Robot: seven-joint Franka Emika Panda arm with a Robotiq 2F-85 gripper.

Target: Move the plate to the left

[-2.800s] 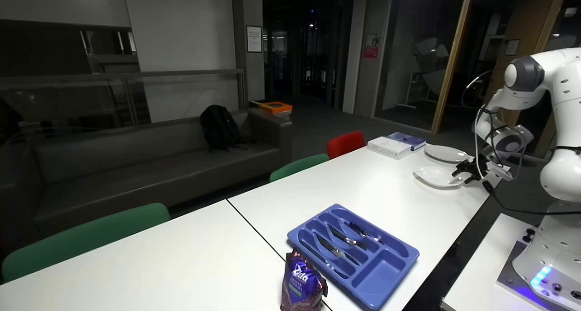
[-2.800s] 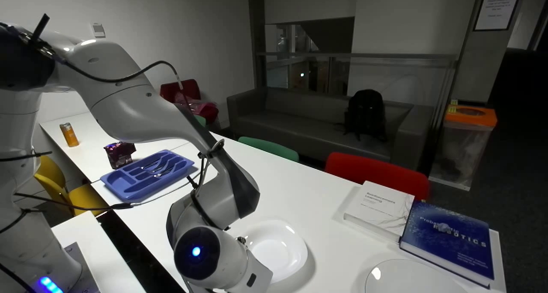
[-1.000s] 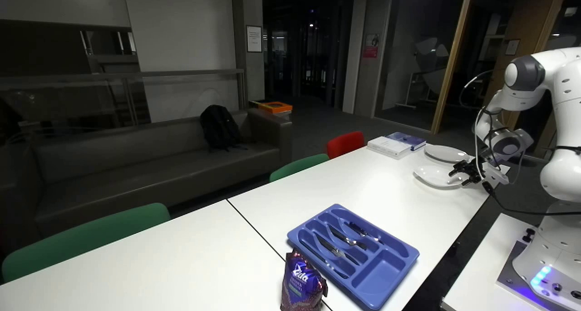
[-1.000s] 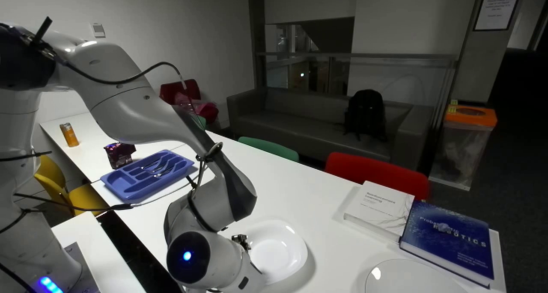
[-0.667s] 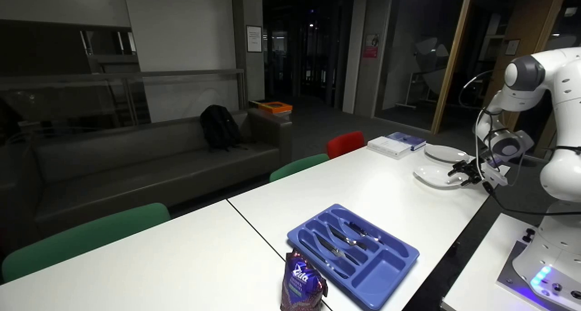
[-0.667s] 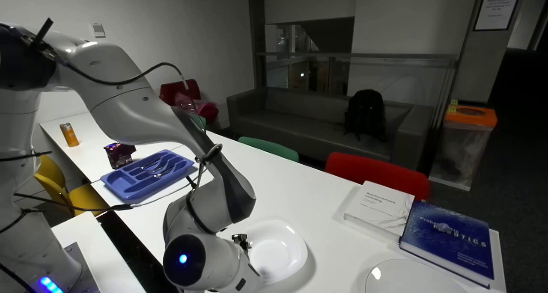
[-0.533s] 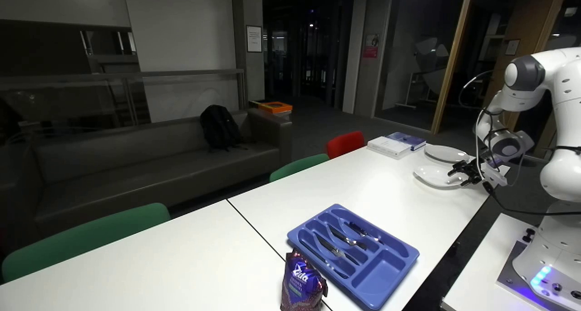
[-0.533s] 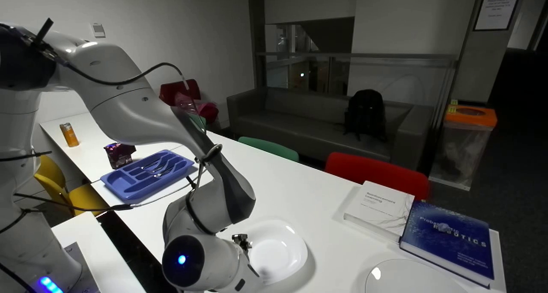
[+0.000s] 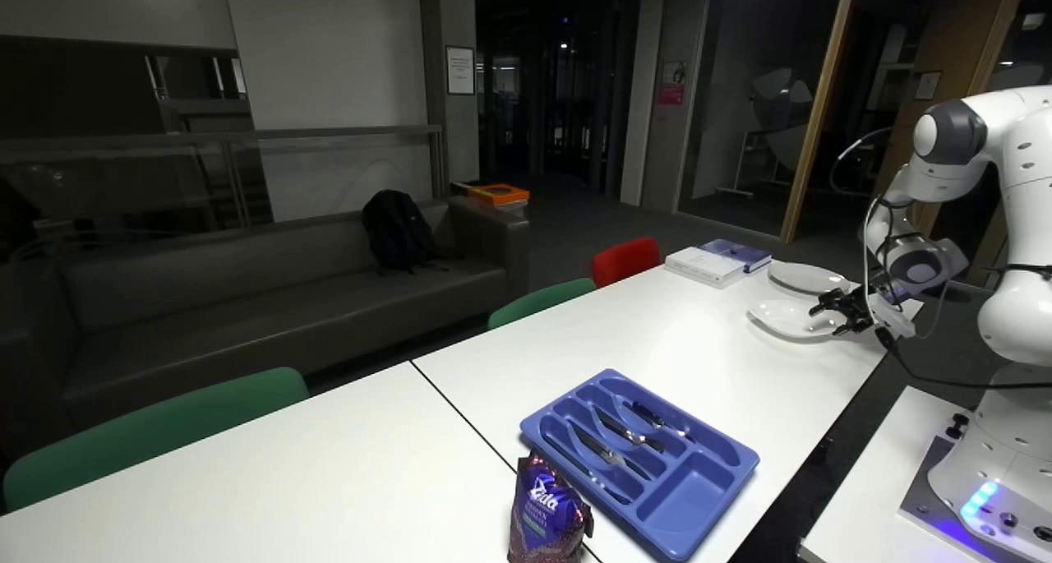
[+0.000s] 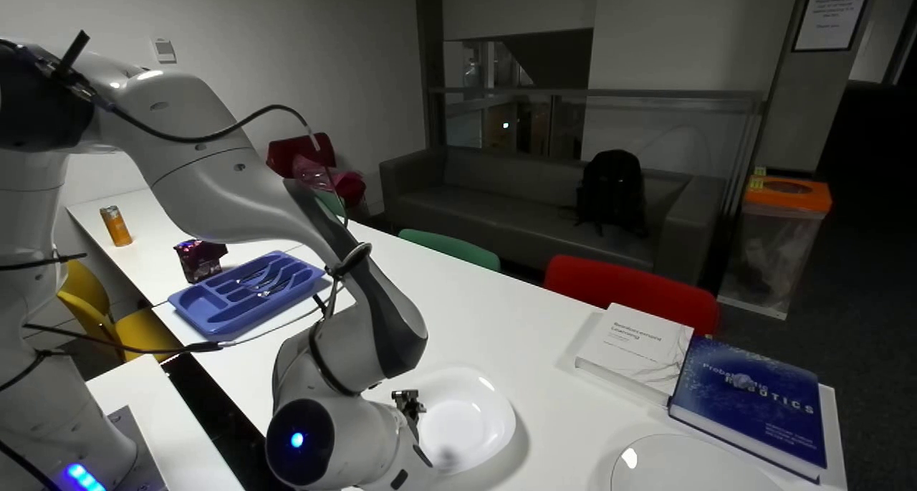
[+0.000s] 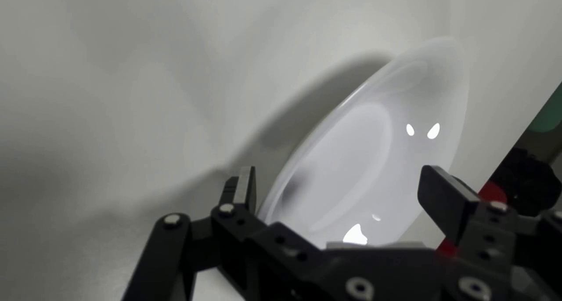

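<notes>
A dished white plate (image 9: pixel 785 320) with a rounded-square rim sits on the table, seen whole or in part in every view. A flatter white plate (image 9: pixel 809 278) lies beyond it; an exterior view cuts this flat plate (image 10: pixel 688 468) at the bottom edge. My gripper (image 9: pixel 824 320) hangs low and tilted over the near side of the dished plate. In the wrist view, the gripper (image 11: pixel 339 180) is wide open with nothing held. One finger (image 11: pixel 247 184) appears just outside the plate's rim, the opposite finger (image 11: pixel 441 200) across its far edge. Contact with the plate cannot be told.
A white book (image 10: pixel 637 348) and a blue book (image 10: pixel 749 398) lie beside the flat plate. Farther along the table are a blue cutlery tray (image 9: pixel 641 456), a purple bag (image 9: pixel 546 509) and an orange can (image 10: pixel 116 226). Red (image 10: pixel 630 290) and green chairs (image 10: pixel 450 249) line the far edge.
My gripper has shifted slightly further over the dished plate, and its fingertip shows more clearly beside the wrist. Plates, tray and books have stayed where they were.
</notes>
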